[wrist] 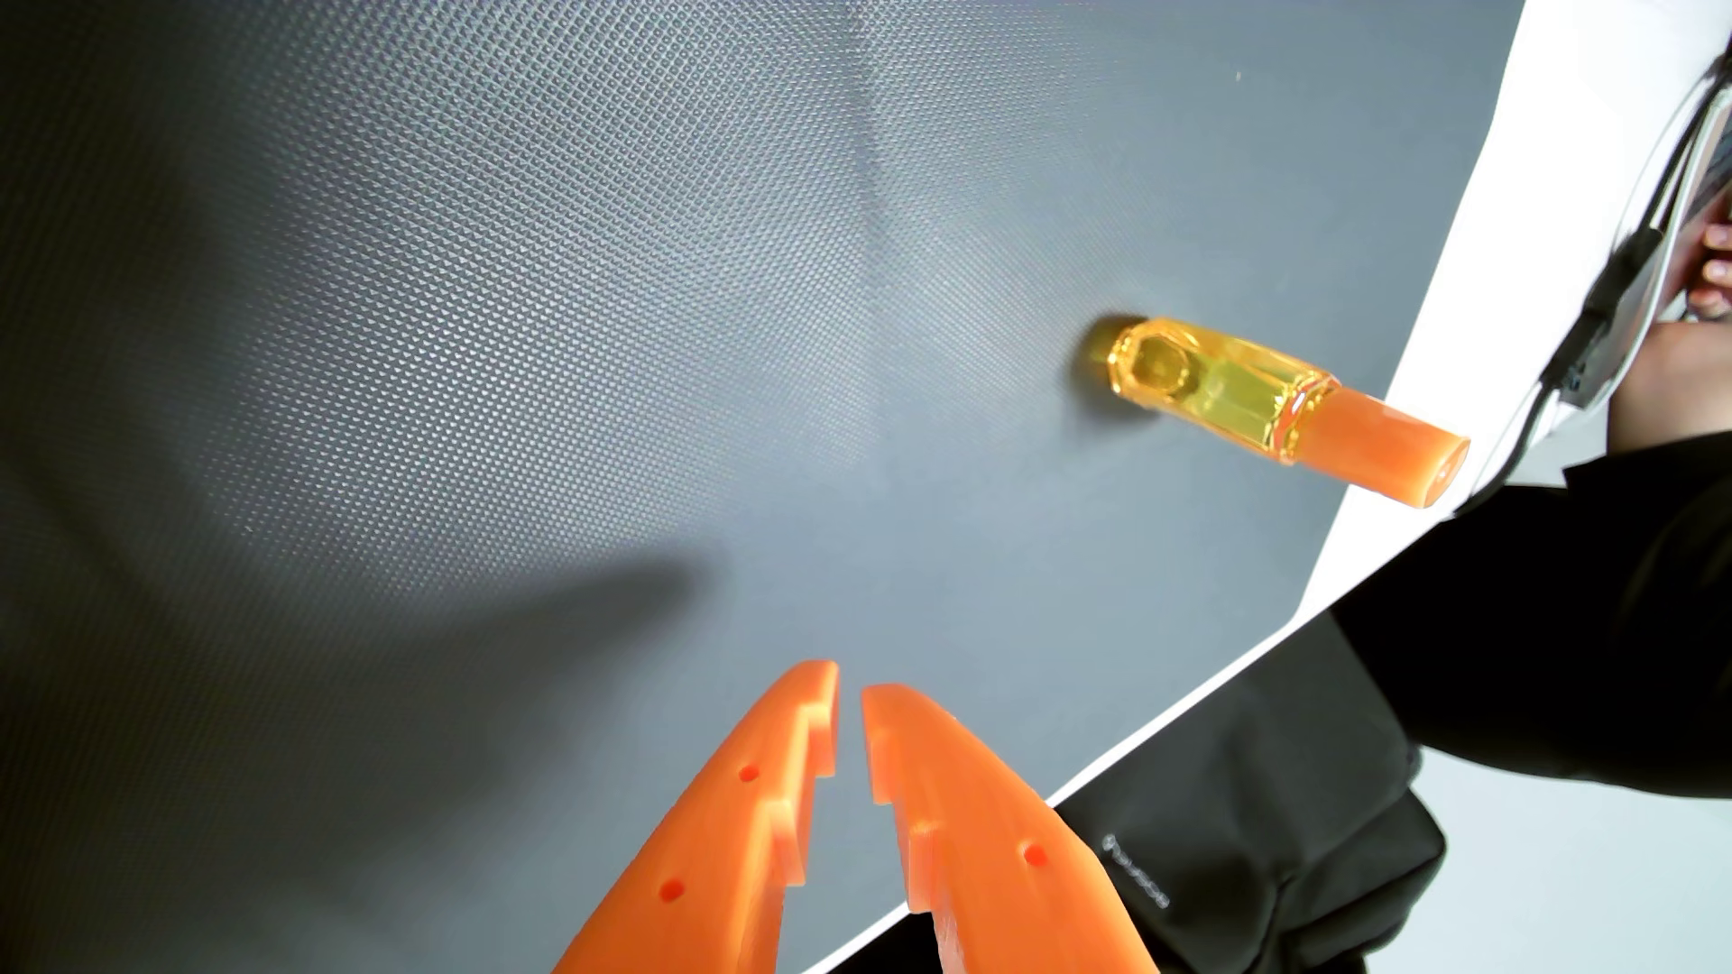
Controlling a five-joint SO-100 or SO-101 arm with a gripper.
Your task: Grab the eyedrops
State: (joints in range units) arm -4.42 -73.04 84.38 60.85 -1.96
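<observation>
Yellow liquid fills the clear faceted eyedrop bottle (1218,384), which carries an orange cap and stands, apparently upright, on the dark grey textured mat (562,328) near its right edge. The orange two-finger gripper (850,693) hovers empty at the bottom, jaws nearly closed, well apart from the bottle. Open mat stretches leftward; a dark-sleeved person (1593,609) sits beyond the edge
</observation>
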